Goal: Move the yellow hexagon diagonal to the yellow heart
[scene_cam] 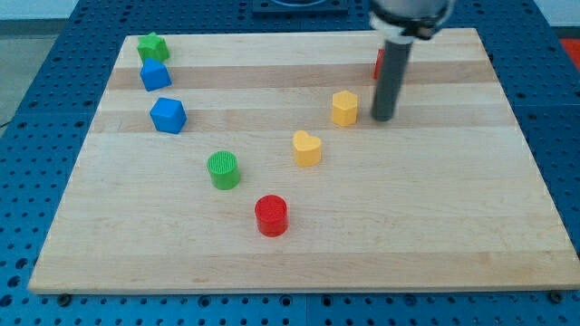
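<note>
We see the small yellow plastic hexagon block [344, 107] sitting flat on the pale wooden board [435, 217], up in the view's top half and a bit to the right of the middle. It is about as wide as it is long, so we cannot pick out a long side or a way it points. The small yellow plastic heart block [307, 148] lies down and to the left of it, near but not touching. We cannot tell for sure which way the heart points.

Our arm comes down from the view's top as a straight dark rod, standing nearly upright. My tip [383, 118] rests at board height just to the right of the yellow hexagon, with a thin gap between them. We have no pincer here, only the rod, so nothing is held.

A red block [379, 63] hides partly behind the rod, so we cannot tell its shape. The board is smooth wood with light stripes. A round green cylinder [223, 169] and a round red cylinder [271, 215] stand lower down. Two blue chunky blocks [155, 74] [168, 115] and a green star-like block [152, 45] sit at the view's top left.
</note>
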### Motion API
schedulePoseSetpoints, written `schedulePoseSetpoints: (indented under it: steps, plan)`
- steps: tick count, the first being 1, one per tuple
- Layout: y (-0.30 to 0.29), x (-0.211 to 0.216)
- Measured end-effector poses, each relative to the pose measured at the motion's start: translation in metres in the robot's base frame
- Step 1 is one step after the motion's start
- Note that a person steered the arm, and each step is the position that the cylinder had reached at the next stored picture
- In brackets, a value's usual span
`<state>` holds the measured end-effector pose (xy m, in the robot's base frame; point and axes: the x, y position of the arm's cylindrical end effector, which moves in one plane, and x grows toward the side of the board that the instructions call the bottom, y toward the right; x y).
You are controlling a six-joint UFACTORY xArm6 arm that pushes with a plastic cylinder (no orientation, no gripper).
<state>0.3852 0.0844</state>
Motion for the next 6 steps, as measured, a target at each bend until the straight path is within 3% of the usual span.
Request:
schedulePoseSetpoints:
  steps: [1, 2, 3, 5, 6]
  plan:
    - [-0.066, -0.023]
    - [-0.086, -0.035]
    - [-0.062, -0.07]
    - [-0.133, -0.05]
    - [-0.131, -0.034]
